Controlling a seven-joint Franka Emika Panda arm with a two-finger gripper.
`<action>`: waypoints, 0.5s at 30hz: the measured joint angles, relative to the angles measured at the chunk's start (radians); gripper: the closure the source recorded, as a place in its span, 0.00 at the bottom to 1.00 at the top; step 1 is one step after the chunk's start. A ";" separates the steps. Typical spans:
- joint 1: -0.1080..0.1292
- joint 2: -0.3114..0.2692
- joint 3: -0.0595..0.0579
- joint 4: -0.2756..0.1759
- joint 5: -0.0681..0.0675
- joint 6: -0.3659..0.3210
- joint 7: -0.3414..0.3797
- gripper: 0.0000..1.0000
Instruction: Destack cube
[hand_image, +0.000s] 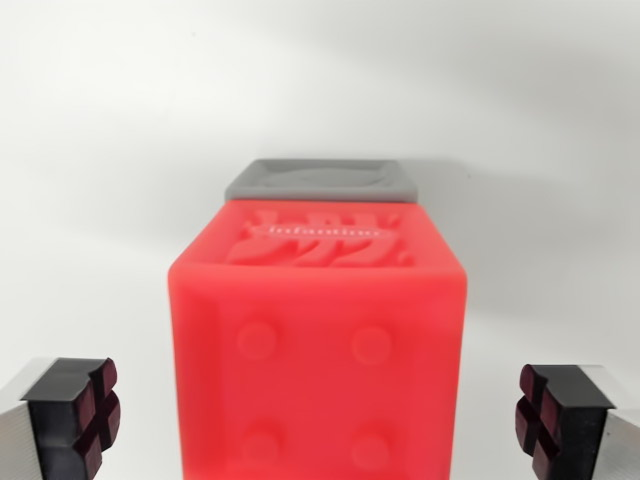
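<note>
A red cube fills the middle of the wrist view, with raised lettering on one upright side and round studs on the top face, facing me. Behind and below it a grey cube shows only one upright side; whether the red cube rests on it I cannot tell. My gripper is open, its two black-padded fingers at the lower left and lower right corners, one on each side of the red cube and apart from it. Nothing is held.
A plain white surface surrounds the cubes on all sides. No other objects show.
</note>
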 joint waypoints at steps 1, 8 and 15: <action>0.001 0.005 -0.001 0.000 0.000 0.005 0.000 0.00; 0.005 0.033 -0.006 0.003 0.000 0.031 0.000 0.00; 0.008 0.052 -0.009 0.008 0.000 0.045 0.000 0.00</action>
